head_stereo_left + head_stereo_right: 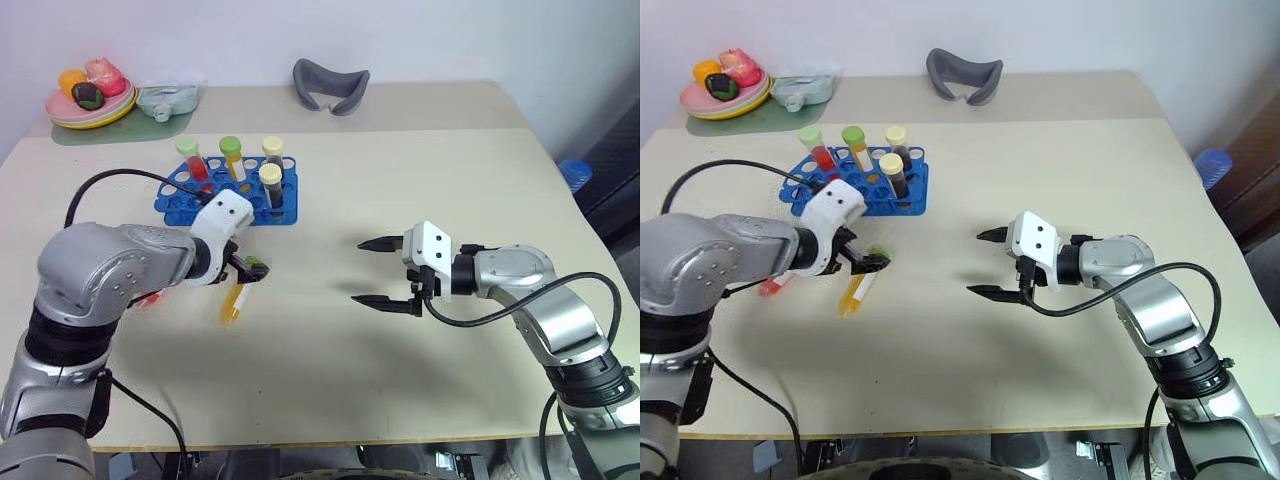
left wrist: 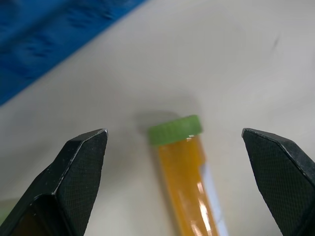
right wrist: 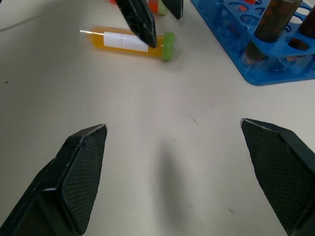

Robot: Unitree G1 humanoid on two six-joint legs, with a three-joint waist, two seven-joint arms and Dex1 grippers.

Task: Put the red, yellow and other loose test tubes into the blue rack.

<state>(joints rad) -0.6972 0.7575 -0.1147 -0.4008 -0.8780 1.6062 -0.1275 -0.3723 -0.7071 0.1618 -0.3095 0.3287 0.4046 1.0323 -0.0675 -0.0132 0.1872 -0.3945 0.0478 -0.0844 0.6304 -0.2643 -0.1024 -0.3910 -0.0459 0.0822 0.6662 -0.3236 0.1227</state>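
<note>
Black fingers of the left gripper (image 1: 243, 270) stood spread wide and gripped nothing, poised over the green cap of a yellow test tube (image 1: 233, 302) that lay flat on the bench (image 1: 400, 170); in the left wrist view that cap (image 2: 175, 130) sat on the bare surface between the two fingertips, touching neither. A red test tube (image 1: 774, 285) lay on the bench just at 9 o'clock of the yellow one, mostly hidden behind the left forearm. The blue rack (image 1: 230, 190) stood near, at 12 o'clock of the left gripper, with four capped tubes upright in it: two green-capped, two pale yellow-capped.

The right gripper (image 1: 382, 272) hung well apart at 3 o'clock of the yellow tube, its fingers likewise fully spread and empty, pointing toward the left gripper.

Farther off, at 12 o'clock along the bench's far edge, rested a grey curved pad (image 1: 330, 85), and at 10 o'clock a stack of plates with toy fruit (image 1: 90, 95) beside a pale green container (image 1: 165, 98).
</note>
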